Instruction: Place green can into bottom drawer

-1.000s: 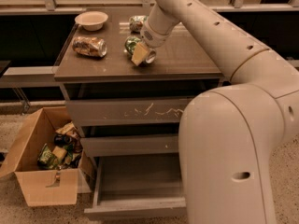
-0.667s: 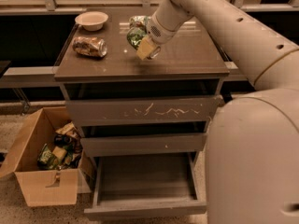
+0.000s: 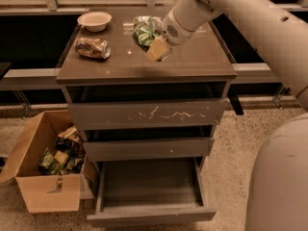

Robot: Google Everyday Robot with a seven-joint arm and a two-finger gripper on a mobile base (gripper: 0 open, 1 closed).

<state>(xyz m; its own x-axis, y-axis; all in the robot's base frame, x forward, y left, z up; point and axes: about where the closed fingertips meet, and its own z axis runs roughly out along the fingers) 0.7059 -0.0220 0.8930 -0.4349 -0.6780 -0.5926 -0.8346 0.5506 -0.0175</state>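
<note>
The green can [image 3: 142, 35], dark green and dented, is off the cabinet top [image 3: 192, 61] and held in my gripper [image 3: 155, 46], which is shut on it above the middle of the top. One tan finger [image 3: 157, 50] shows in front of the can. My arm reaches in from the upper right. The bottom drawer [image 3: 149, 184] is pulled open below, its flat grey floor bare and its plain front panel [image 3: 149, 216] nearest the camera.
A paler green-and-white can [image 3: 146, 21] lies just behind the held can. A brown-orange can [image 3: 91, 47] and a white bowl [image 3: 95, 20] sit at the top's left. The white-scratched drawer front [image 3: 147, 113] is shut. A cardboard box [image 3: 48, 172] of packets stands on the floor, left.
My gripper has risen from the cabinet top with the green can in it and moved slightly back. My arm and body have swung to the right, uncovering the drawers.
</note>
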